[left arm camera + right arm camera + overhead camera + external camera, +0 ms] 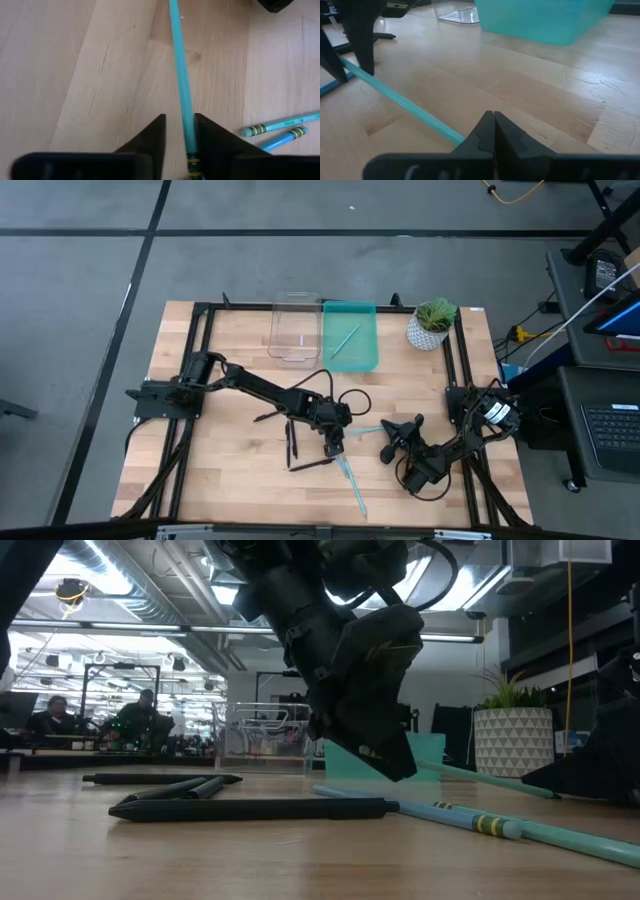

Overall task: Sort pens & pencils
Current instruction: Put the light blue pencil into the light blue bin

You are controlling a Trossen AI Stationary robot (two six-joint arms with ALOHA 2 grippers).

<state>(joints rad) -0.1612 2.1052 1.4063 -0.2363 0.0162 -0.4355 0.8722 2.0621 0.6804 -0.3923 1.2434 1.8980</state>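
On the wooden table [240, 360], the teal bin [351, 340] is holding one teal pencil [344, 340] while the left gripper [179, 150] is closing around another teal pencil [181, 75], black pens [292, 442] lying unsorted, the right gripper [493, 131] shut on the other end of that same pencil.

Wooden table [230, 340], black and teal pencils [351, 485], clear bin [294, 330], teal bin [351, 337], potted plant [432, 323]

Two dark jointed arms, looped black cables, black wedge-shaped claw fingers [150, 142].

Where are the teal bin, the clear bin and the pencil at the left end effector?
teal bin [367, 358]: high view, bare floor.
clear bin [295, 358]: high view, front rim.
pencil [181, 75]: left wrist view, mid-shaft.
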